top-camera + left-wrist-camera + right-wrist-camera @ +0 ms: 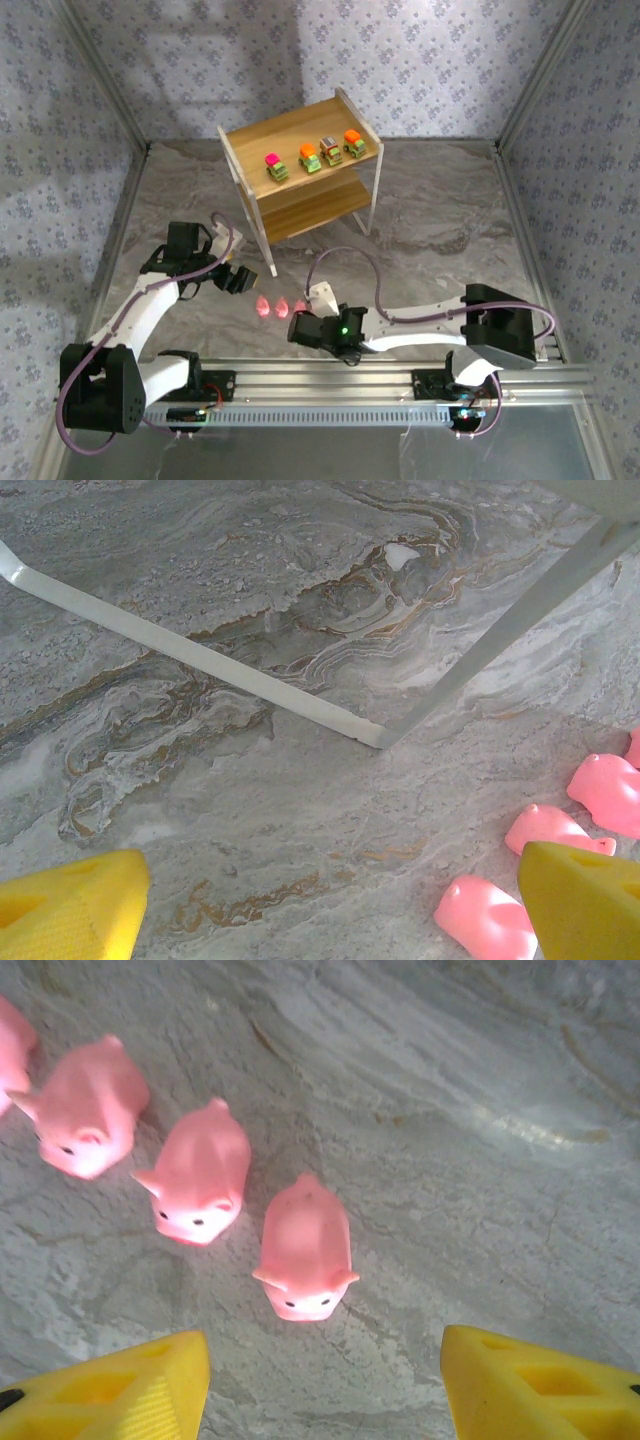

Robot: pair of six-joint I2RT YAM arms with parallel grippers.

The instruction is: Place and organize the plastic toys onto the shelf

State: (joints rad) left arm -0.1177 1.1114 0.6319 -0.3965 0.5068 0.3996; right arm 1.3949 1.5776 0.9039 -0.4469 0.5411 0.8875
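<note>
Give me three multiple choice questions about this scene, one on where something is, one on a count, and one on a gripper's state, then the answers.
1. Where are the pink pigs?
A. on the top tier of the shelf
B. on the table, in front of the shelf
C. on the shelf's lower tier

2. How many toy cars stand on the top tier?
A. two
B. three
C. four

3. The right gripper is:
A. open and empty
B. shut on a pig
C. shut on a car

Answers:
1 B: the pigs lie on the marbled surface in both wrist views.
2 C: a row of four shows from above.
3 A: its yellow fingers stand apart with bare table between them.
</note>
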